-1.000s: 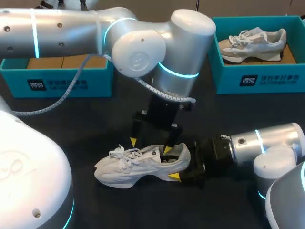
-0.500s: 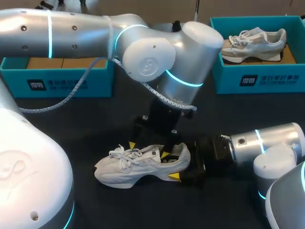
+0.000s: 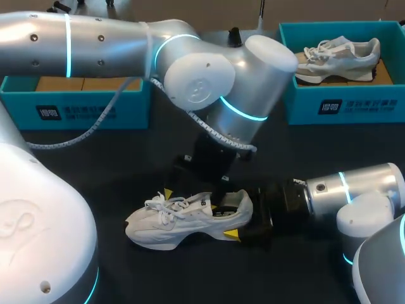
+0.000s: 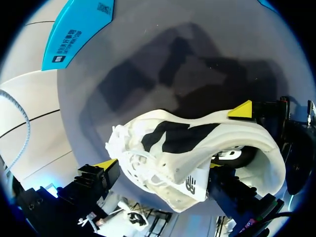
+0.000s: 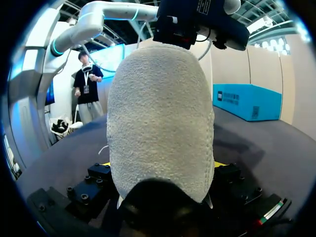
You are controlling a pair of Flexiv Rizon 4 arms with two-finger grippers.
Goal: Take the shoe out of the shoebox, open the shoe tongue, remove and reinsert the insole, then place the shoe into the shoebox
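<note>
A white shoe (image 3: 180,220) stands upright on the dark table, toe to the left. My right gripper (image 3: 243,218) comes in low from the right and is shut on its heel, which fills the space between the fingers in the right wrist view (image 5: 160,123). My left gripper (image 3: 192,198) hangs over the shoe's middle, open. One yellow tip sits outside by the laces (image 4: 129,153); the other finger is down inside the shoe's opening behind the tongue (image 4: 190,182). The shoe (image 4: 197,148) lies between the left fingers.
A teal shoebox (image 3: 342,104) at the back right holds a second pale shoe (image 3: 338,56). Another teal box (image 3: 76,106) with cardboard inside stands at the back left. My left arm's elbow looms over the table's middle.
My left gripper has come down and slightly left onto the shoe, one finger sinking into its opening. The right gripper and the shoe have stayed put.
</note>
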